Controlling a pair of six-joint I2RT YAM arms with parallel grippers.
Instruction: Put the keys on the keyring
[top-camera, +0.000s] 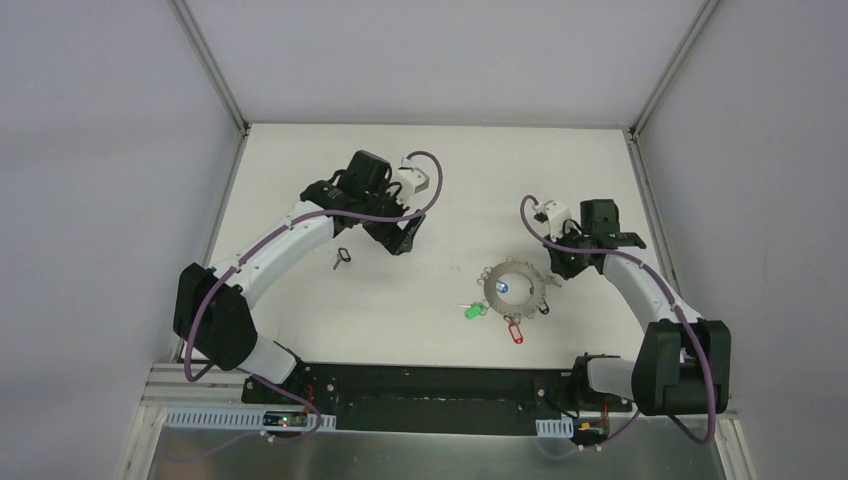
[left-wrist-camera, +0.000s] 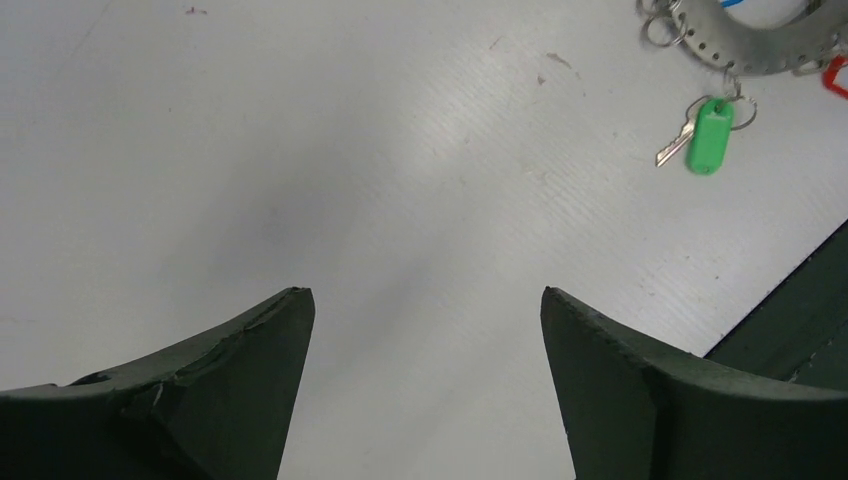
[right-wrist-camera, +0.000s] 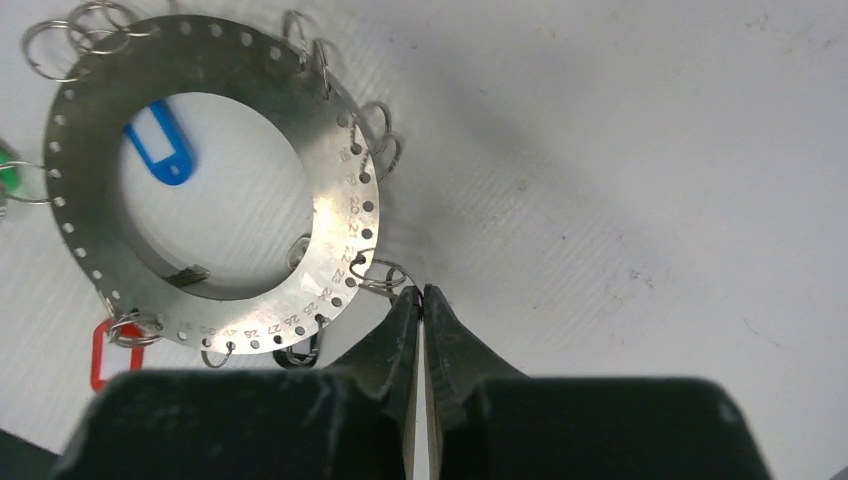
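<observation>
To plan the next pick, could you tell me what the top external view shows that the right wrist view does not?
Only the top view: a loose key lying near the left gripper. Only the right wrist: stamped numbers on the keyring, and the right gripper shut beside a small split ring. Both: the keyring, its blue tag and red tag.

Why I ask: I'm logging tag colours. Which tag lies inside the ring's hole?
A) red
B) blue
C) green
B: the blue tag lies on the table within the hole of the ring, while the green tag and the red tag sit outside its rim.
</observation>
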